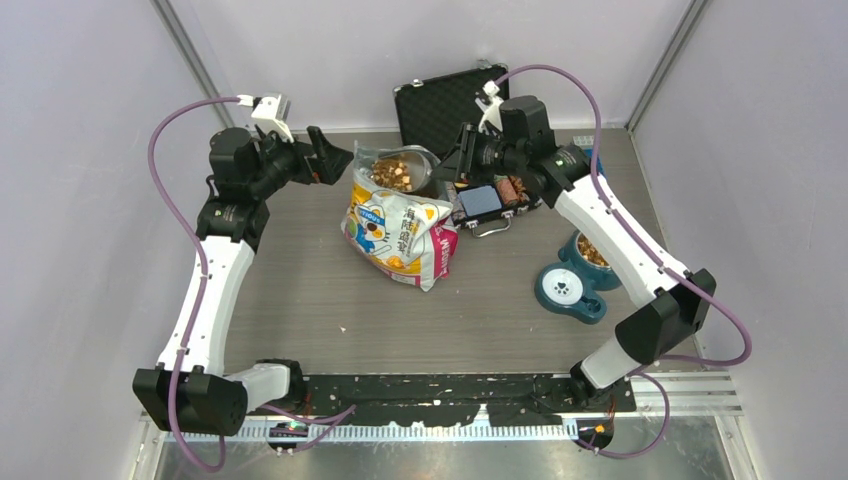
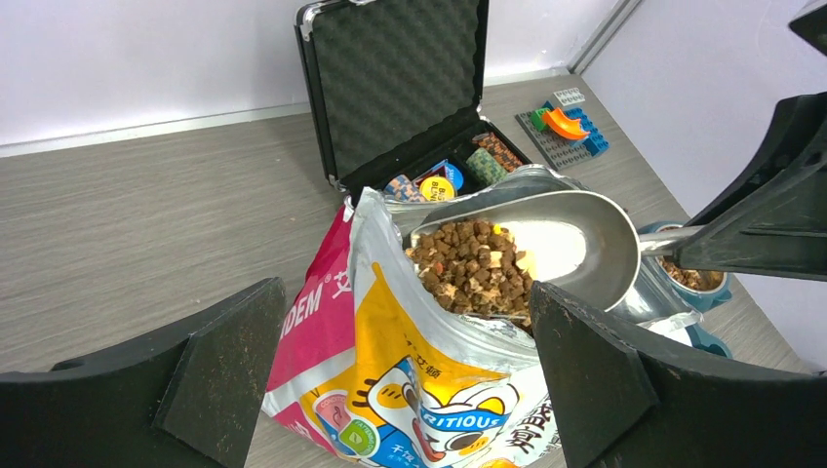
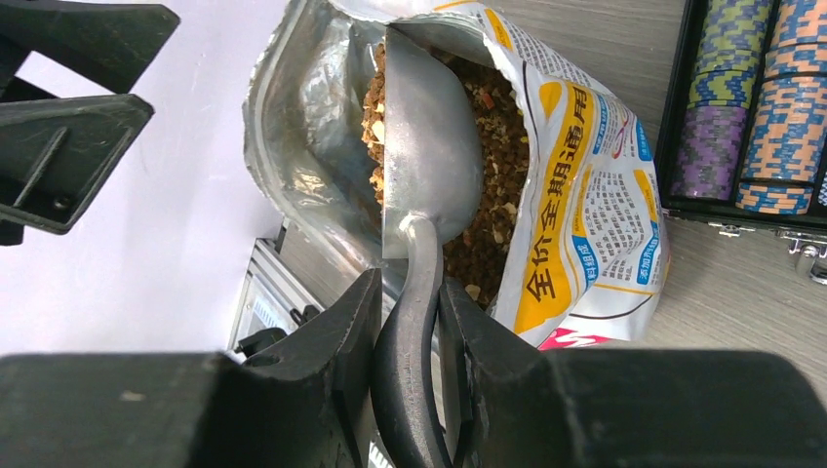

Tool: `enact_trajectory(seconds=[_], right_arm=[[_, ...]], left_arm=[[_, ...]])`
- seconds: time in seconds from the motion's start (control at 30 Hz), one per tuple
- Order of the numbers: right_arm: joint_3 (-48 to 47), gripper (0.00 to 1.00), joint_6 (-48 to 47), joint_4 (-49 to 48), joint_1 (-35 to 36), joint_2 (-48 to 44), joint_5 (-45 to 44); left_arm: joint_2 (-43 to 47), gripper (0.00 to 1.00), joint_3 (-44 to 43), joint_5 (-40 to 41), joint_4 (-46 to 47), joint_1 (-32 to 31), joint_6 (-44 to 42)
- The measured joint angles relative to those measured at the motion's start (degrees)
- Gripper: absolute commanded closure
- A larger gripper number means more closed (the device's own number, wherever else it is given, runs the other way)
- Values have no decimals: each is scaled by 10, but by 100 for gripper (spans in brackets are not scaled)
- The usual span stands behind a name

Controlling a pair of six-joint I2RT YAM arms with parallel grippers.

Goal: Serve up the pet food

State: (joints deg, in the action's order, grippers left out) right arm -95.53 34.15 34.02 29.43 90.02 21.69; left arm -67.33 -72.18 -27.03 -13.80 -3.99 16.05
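The pet food (image 1: 392, 173) is brown kibble heaped in the open mouth of a cartoon-cat bag (image 1: 400, 235) standing mid-table. A metal scoop (image 2: 575, 244) lies in the bag's mouth with kibble (image 2: 473, 263) on its front half. My right gripper (image 3: 410, 302) is shut on the scoop's silver-grey handle (image 3: 408, 361), just right of the bag. My left gripper (image 2: 405, 331) is open, its fingers (image 2: 224, 361) pointing at the bag from the left without touching it. A blue pet bowl (image 1: 590, 250) holding some kibble sits at the right.
An open black case (image 1: 445, 100) with striped poker chips (image 3: 751, 97) stands behind the bag. A blue feeder base (image 1: 568, 290) adjoins the bowl. Toy bricks (image 2: 564, 125) lie at the far right by the wall.
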Motion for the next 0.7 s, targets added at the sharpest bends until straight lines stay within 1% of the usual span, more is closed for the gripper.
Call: enact_trajectory(seconds=[0.27,0.7], right_arm=[[45,95,6,-42,-11,-36,2],[118,95,44,-103,-31,-75,15]], left_arm=[[0,1,0,0,0,0,-1],[0,1,0,-14,2,0,-1]])
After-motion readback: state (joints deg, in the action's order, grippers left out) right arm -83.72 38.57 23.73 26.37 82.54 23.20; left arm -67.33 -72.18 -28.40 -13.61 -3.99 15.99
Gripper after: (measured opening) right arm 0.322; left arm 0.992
